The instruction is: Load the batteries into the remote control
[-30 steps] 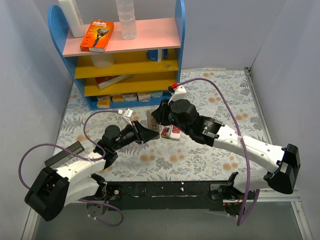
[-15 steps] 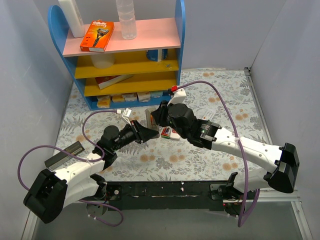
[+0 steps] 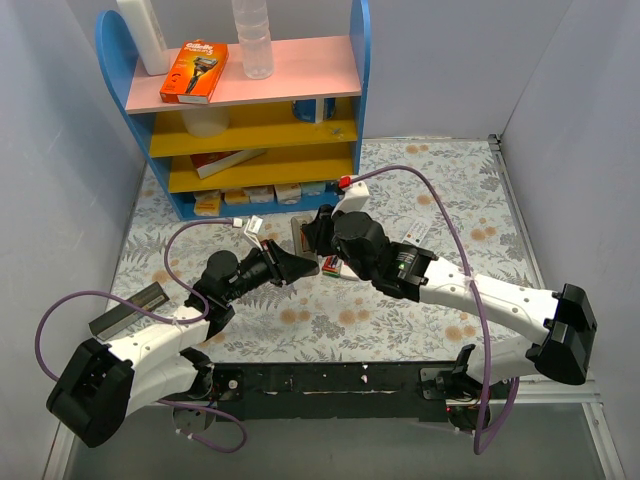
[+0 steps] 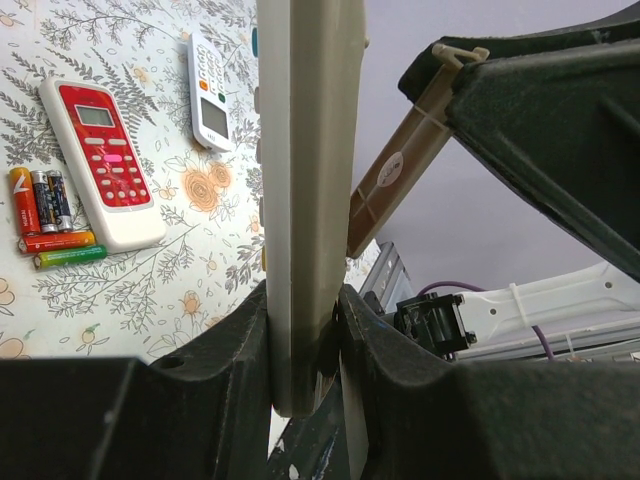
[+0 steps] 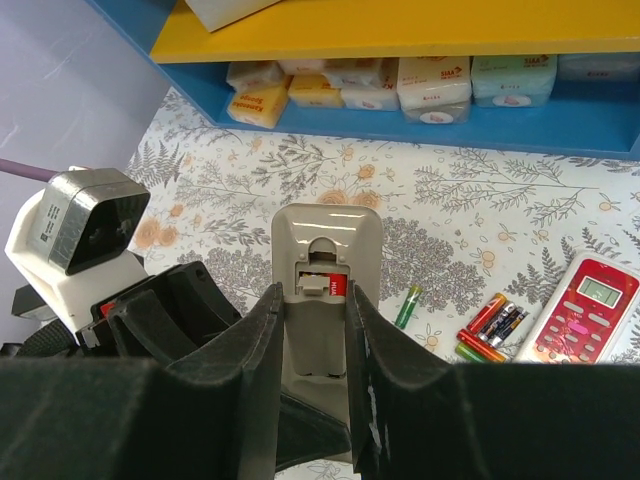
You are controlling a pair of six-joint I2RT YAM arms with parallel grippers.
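The left gripper [image 4: 305, 335] is clamped tight on one end of the remote control [image 4: 305, 150], which is seen edge-on between its fingers. The right gripper [image 5: 316, 310] pinches the loose battery cover of the same remote control. The remote's back faces that camera, with the bay open and one red battery [image 5: 325, 285] inside. Beyond, loose batteries [image 5: 495, 322] lie on the flowered table [image 5: 250, 190] beside a red-and-white remote [image 5: 590, 310]. The blue shelf [image 5: 450, 135] stands farthest.
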